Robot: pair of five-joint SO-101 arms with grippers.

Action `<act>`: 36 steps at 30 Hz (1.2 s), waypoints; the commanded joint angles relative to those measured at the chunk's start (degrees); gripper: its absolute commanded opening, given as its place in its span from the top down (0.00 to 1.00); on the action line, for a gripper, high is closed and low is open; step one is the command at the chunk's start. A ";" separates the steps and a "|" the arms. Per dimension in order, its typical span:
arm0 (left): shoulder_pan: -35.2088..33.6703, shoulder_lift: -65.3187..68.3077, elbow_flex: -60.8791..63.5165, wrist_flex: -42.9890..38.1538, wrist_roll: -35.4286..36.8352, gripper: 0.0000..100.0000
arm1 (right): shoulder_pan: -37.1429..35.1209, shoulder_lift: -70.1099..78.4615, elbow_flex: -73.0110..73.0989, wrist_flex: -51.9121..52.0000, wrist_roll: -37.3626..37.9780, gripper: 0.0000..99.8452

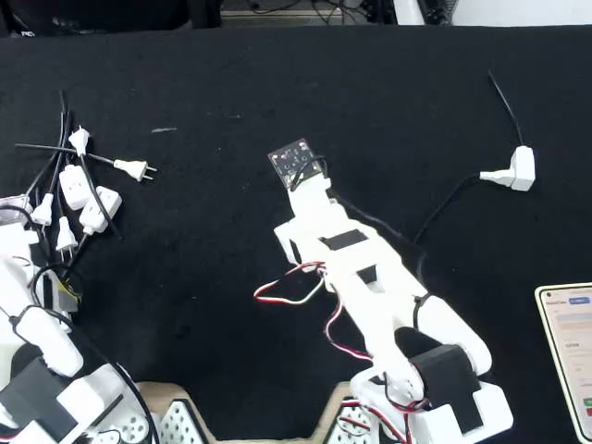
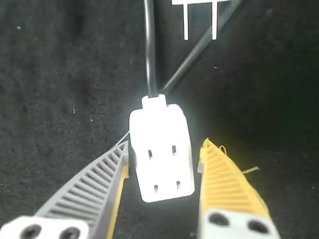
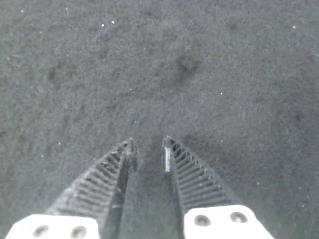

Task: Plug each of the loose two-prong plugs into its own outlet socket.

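Worktop (image 1: 231,83): black cloth surface carrying every item below.
Right arm (image 1: 370,277): extended over the middle of the worktop, well apart from the cable cluster.
Left arm (image 1: 37,370): on the robot's side of the cable cluster, near enough to work on it.
Cable cluster (image 1: 79,194): white sockets and 2-prong plugs on tangled black leads; the task's stock lies here.
Right tool (image 3: 148,149): fingers at a narrow gap with nothing between them, over bare cloth. Judged idle, as no plug lies near it.
Left tool (image 2: 165,147): fingers parted, 1 on each side of the outlet socket; contact cannot be confirmed. Judged to be set this way to steady the socket against a push.
Outlet socket (image 2: 162,159): judged part of the cable cluster; slotted face up, 2 pairs of slots empty, lead running away from the tool.
Loose plug (image 2: 186,20): just beyond the socket, 2 prongs pointing toward it but apart from it.
Outlying plug (image 1: 134,168): at the cluster's edge facing the right arm, unplugged.
Step in hand: securing the socket; no plug is carried yet.
Risk: an unsteadied socket would likely slide on its lead when pushed.
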 commanded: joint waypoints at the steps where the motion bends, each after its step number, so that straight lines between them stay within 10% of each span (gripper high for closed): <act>1: 1.01 -0.26 4.53 -7.38 0.62 0.78 | -1.05 -0.57 -0.22 -1.58 0.00 0.92; 14: 0.57 -0.97 8.31 -14.24 6.86 0.78 | -1.05 -0.40 -0.31 -1.67 0.00 0.92; 23: 0.92 -0.97 -4.79 5.71 6.95 0.78 | -1.05 -0.40 -0.31 -1.67 0.00 0.92; 30: 0.84 -0.97 -6.81 7.21 6.95 0.97 | -1.05 -0.40 -0.22 -1.67 0.00 0.92; 36: 0.57 -0.88 -6.37 7.21 6.95 0.90 | -1.05 -0.40 -0.22 -1.67 0.00 0.92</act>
